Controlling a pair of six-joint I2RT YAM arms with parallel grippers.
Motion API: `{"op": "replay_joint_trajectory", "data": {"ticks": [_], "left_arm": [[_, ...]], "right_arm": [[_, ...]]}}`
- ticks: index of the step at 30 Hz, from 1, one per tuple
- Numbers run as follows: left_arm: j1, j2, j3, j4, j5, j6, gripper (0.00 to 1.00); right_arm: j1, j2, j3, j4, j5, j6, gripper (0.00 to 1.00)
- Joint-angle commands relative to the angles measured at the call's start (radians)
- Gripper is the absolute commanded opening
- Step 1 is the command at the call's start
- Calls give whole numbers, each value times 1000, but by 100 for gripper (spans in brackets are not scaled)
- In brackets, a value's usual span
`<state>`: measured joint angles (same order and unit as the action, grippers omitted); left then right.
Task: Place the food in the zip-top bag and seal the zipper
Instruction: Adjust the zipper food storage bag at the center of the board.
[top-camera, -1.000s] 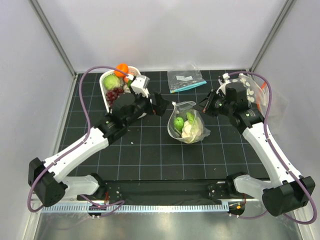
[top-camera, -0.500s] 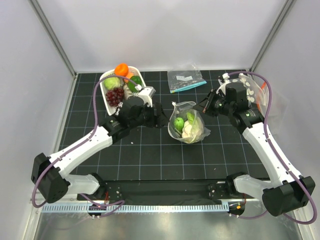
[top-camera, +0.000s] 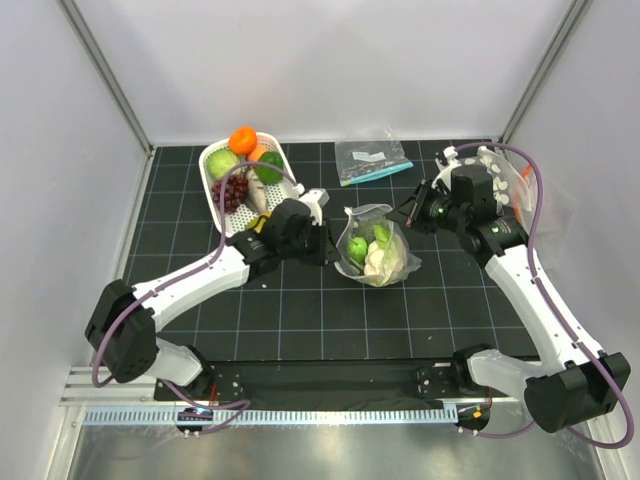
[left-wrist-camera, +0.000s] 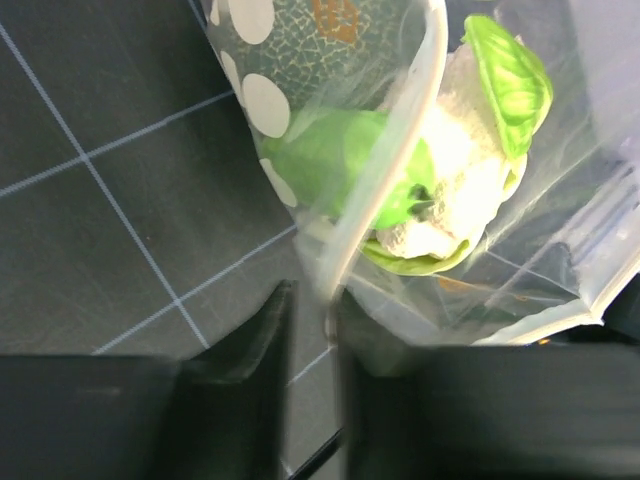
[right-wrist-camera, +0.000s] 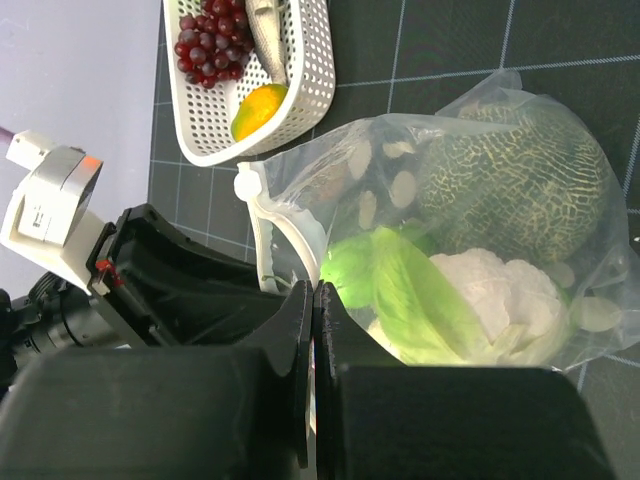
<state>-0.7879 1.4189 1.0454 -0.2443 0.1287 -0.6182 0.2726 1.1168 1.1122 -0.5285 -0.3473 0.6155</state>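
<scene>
1. Top external view: the zip-top bag (top-camera: 385, 262) stood mouth-up on the table (top-camera: 300, 320) with the food (top-camera: 365, 250) inside it. The left gripper (top-camera: 328, 243) was at the bag's left rim and the right gripper (top-camera: 410, 212) at its right rim. A white basket (top-camera: 208, 175) of other toy produce sat well to the bag's left, and a smaller bag with a teal strip (top-camera: 372, 160) lay beyond the bag.
2. Left wrist view: the left gripper (left-wrist-camera: 312, 300) was narrow, and the zipper (left-wrist-camera: 400, 160) ran down into the slim gap between its jaws. I could not tell whether the pads were bearing on it. Behind the bag's wall sat a green piece (left-wrist-camera: 340, 160), the cauliflower (left-wrist-camera: 450, 190) and the melon (left-wrist-camera: 330, 30).
3. Right wrist view: the right gripper (right-wrist-camera: 312, 295) had its jaws pressed together. The zipper (right-wrist-camera: 275, 225) curved right into the tips, so it appeared pinched there. The melon (right-wrist-camera: 510, 180) and cauliflower (right-wrist-camera: 490, 285) lay deep in the bag, well below the rim.
4. Judged risks: the zipper looked bowed open, so if the left jaws caught only one lip, sliding along it would leave the seal unpressed.
5. The film was floppy. A pull by either arm could tip the bag and roll the food toward the mouth, or slip the strip out of the right jaws.
</scene>
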Motion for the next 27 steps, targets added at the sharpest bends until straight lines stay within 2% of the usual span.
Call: {"op": "replay_joint_trajectory", "data": {"ticks": [1,3,4,9,14,19,27], "left_arm": [[-7,8,13,56,12,-11,19],[-8,14,37,57,17,-12,3],[-8,18,65,56,15,-9,0],[-7,32,212,-64,-6,46,0],[10,119,407,-203,83,97,0],[21,124,384,-176,236,65,0],[39,87,301,-122,333,25,0]], "right_arm": [[-6,-14,5,-5,-15,-51,1],[-3,-14,2,-13,-13,-59,1],[5,-15,0,-14,-13,-63,1],[74,-23,9,-24,43,-59,1],[248,0,61,-19,171,-16,1],[316,24,74,5,246,9,1],[339,26,29,38,235,23,1]]}}
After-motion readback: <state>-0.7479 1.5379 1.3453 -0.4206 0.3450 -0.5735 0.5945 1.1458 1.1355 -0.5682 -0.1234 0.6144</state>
